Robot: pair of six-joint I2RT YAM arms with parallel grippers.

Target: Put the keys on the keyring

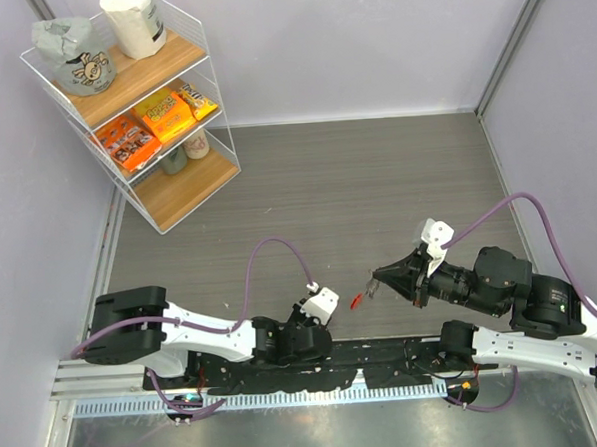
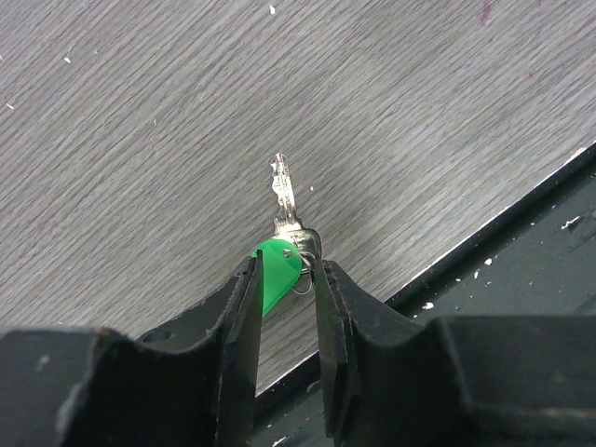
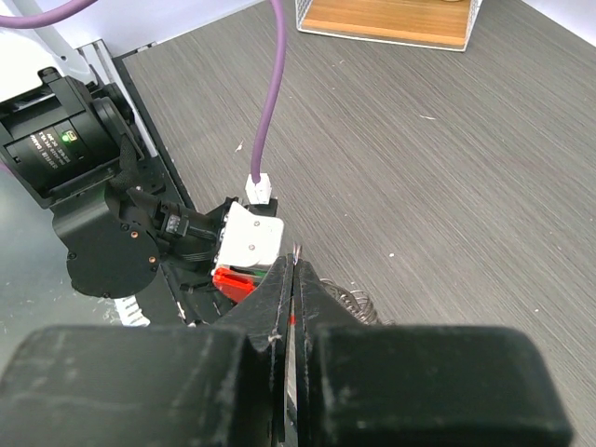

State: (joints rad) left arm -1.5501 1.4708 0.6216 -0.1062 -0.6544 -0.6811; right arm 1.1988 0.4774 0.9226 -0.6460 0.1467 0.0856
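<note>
my left claw (image 2: 287, 277) is closing on the head of the green key (image 2: 277, 265), with the metal blade sticking out past my fingertips toward the far side, low over the near edge of the grey table (image 2: 419, 112). my right claw (image 3: 291, 272) is closed tight on the keyring (image 1: 356, 301). a sliver of red shows between the fingers and silvery chain is bunched just beside them. seen from above, the red arc hangs at the claw's tip, between my two claws.
</note>
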